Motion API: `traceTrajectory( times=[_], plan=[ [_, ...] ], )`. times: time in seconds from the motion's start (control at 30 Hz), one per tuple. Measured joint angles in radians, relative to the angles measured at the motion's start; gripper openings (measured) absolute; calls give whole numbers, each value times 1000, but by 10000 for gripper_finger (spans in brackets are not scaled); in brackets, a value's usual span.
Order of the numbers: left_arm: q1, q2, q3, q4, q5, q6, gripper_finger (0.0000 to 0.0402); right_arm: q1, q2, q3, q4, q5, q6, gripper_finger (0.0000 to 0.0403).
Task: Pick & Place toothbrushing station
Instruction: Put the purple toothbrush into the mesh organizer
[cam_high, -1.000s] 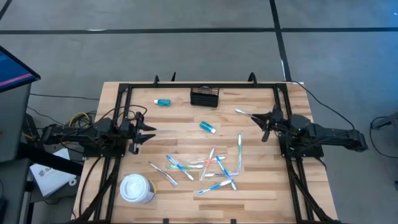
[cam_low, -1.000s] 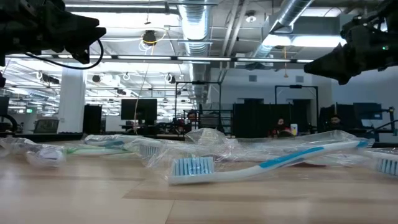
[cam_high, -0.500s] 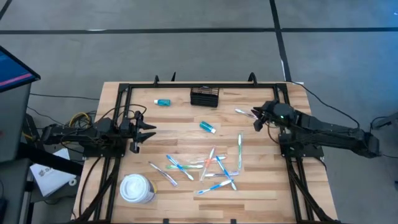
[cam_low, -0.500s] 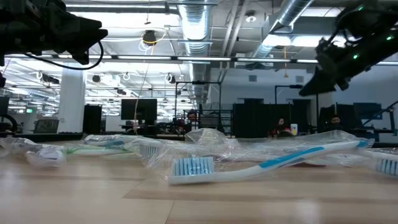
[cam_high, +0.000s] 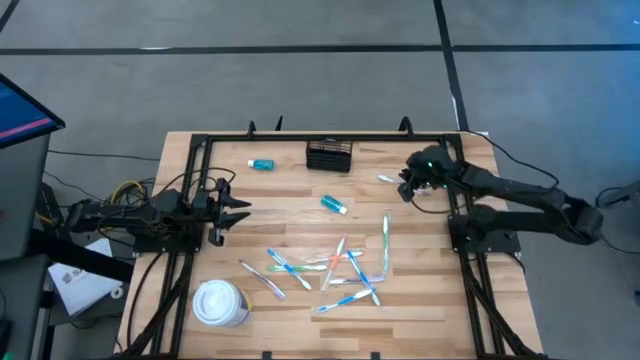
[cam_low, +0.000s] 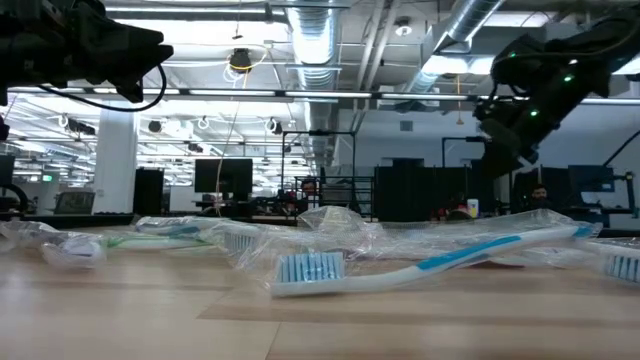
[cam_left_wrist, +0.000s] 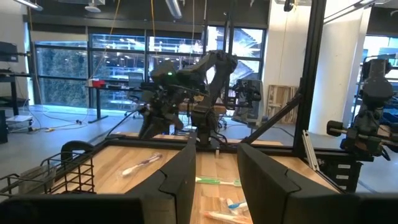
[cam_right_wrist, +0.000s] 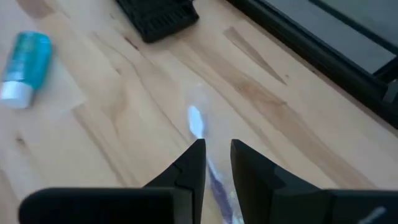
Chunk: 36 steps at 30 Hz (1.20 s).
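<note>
Right tool (cam_right_wrist: 216, 163) a little spread, holding nothing, over a wrapped toothbrush (cam_right_wrist: 198, 124) near the black box (cam_high: 329, 156) — next: go down, pinch — left tool (cam_high: 222, 212) waiting, spread.

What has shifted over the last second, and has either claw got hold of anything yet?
The right claw has swung from beside its base toward the far edge and now hangs over a wrapped toothbrush, holding nothing. The left claw, the toothbrushing station, the white cup, the tubes and the toothbrush pile stayed put.
</note>
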Motion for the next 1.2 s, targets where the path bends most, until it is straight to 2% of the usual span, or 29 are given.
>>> traceTrajectory(
  times=[0.37,0.6,0.87,1.2],
  plan=[
    [0,1,0,0,0,0,113,-14,308,130,-1,-1,-73,68],
    [0,1,0,0,0,0,113,-7,448,209,-44,-3,-115,68],
    [0,1,0,-1,0,-1,113,-4,527,304,-169,-9,-125,68],
    [0,1,0,-1,0,-4,113,1,531,343,-221,-53,-143,68]
  ],
)
